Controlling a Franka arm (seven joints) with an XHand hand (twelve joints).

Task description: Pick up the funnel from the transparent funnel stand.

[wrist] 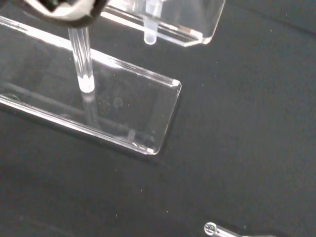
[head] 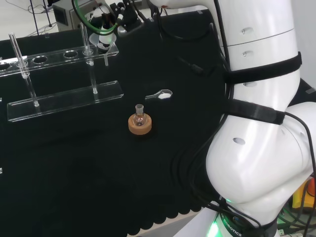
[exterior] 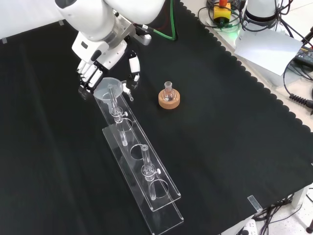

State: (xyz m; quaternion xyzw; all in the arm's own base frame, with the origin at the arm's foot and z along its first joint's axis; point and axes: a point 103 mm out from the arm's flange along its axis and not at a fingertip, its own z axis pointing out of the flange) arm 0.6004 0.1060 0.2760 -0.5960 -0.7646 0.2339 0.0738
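Note:
A clear funnel point(exterior: 108, 88) sits in the end hole of the transparent stand point(exterior: 157, 195), its stem hanging through the upper shelf. In the head view the funnel point(head: 105, 41) shows as a pale bowl at the stand's point(head: 64, 100) right end. The black and white hand point(exterior: 104, 58) hovers right over it. Its fingers point(exterior: 90, 75) reach down at the bowl's left rim. The thumb point(exterior: 133, 65) stands to the right, a small gap away from the bowl. The hand point(head: 109, 20) is not closed round the funnel. The wrist view shows the stand's base plate point(wrist: 123, 108) and the lower end of a glass tube.
A small round flask on a cork ring point(exterior: 169, 98) stands right of the stand in the front view, also seen mid-cloth in the head view as the flask point(head: 140, 121). A small spoon point(head: 160, 94) lies beyond it. The arm's white links point(head: 261, 123) rise at the head view's right.

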